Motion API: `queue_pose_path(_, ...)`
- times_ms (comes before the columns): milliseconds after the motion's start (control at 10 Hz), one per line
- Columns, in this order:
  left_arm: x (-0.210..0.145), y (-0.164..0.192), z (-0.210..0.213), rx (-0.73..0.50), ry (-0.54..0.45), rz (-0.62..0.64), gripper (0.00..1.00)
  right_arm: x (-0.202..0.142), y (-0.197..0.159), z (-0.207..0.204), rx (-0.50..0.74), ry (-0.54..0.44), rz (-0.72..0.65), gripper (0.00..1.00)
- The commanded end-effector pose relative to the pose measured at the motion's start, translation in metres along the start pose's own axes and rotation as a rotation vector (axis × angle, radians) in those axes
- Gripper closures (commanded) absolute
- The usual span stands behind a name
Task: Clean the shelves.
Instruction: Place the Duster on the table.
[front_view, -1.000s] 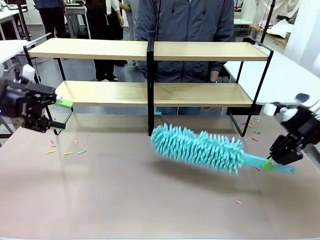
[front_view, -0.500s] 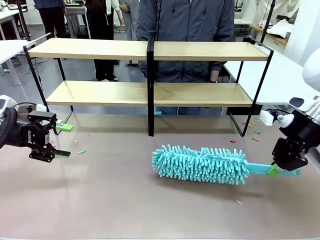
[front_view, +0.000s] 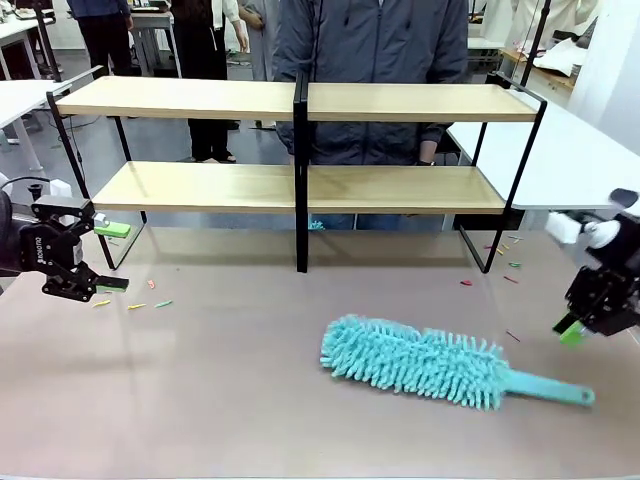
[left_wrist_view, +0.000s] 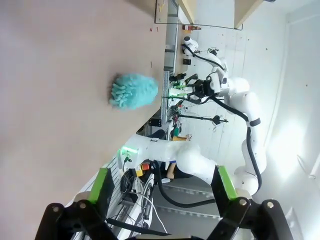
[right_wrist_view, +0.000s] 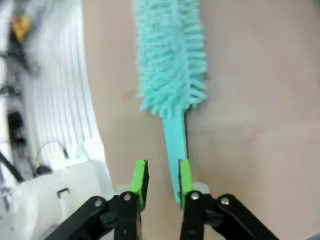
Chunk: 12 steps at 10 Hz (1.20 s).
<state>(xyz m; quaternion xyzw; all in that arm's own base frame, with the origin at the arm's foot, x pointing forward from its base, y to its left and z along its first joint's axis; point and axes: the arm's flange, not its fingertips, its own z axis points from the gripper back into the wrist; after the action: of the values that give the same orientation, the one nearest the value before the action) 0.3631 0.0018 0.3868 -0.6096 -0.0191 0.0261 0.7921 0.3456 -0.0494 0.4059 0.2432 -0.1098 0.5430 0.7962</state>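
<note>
The shelves (front_view: 400, 188) stand across the far side of the table, two light-wood boards in a black frame with a central post. A teal fluffy duster (front_view: 415, 360) lies flat on the table at front right, its handle (front_view: 550, 387) pointing right. My right gripper (front_view: 575, 330) hovers just above and behind the handle's end, fingers apart and holding nothing. In the right wrist view the duster (right_wrist_view: 170, 55) lies ahead and its handle (right_wrist_view: 174, 145) runs down beside my right gripper (right_wrist_view: 161, 181). My left gripper (front_view: 105, 258) hangs open at the far left, with nothing between its pads (left_wrist_view: 102, 185).
Small coloured scraps (front_view: 135, 304) lie on the table near the left gripper, and more scraps (front_view: 500, 265) lie by the shelves' right foot. A person (front_view: 370, 60) stands behind the shelves. A white table (front_view: 560, 160) adjoins at the right.
My right gripper opened and let the duster go, then drew back to the right. The left gripper shifted slightly at the left edge.
</note>
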Motion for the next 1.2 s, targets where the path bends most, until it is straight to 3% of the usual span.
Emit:
queue_pose_path(0,-0.003,0.002,-0.006,-0.032,-0.006,-0.016,0.00,-0.014,-0.029,0.044,-0.191,-0.344,-0.147,0.23)
queue_pose_path(100,-0.003,0.002,-0.006,-0.032,-0.006,-0.016,0.00,-0.020,-0.027,0.044,-0.192,-0.425,-0.212,0.00)
queue_pose_path(200,-0.003,0.002,-0.006,-0.032,-0.006,-0.016,0.00,-0.019,-0.008,0.038,-0.045,-0.505,-0.291,0.00)
queue_pose_path(300,-0.003,0.002,-0.006,-0.032,-0.006,-0.016,0.00,-0.017,0.016,0.032,0.263,-0.515,-0.555,0.00)
queue_pose_path(400,-0.003,0.002,-0.006,-0.032,-0.006,-0.016,0.00,-0.010,0.026,0.025,0.515,-0.610,-0.680,0.00)
queue_pose_path(500,-0.003,0.002,-0.006,-0.032,-0.006,-0.016,0.00,0.001,0.034,0.016,0.603,-0.725,-0.790,0.00)
queue_pose_path(600,-0.003,0.002,-0.006,-0.032,-0.006,-0.016,0.00,0.011,0.043,0.006,0.712,-0.781,-0.842,0.00)
queue_pose_path(700,-0.003,0.002,-0.006,-0.032,-0.006,-0.016,0.00,0.023,0.041,-0.010,0.857,-0.766,-1.004,0.00)
queue_pose_path(800,-0.003,0.002,-0.006,-0.032,-0.006,-0.016,0.00,-0.002,0.038,0.004,0.498,-0.558,-0.536,0.00)
queue_pose_path(1100,-0.003,0.002,-0.006,-0.032,-0.006,-0.016,0.00,-0.002,0.038,0.004,0.498,-0.558,-0.536,0.00)
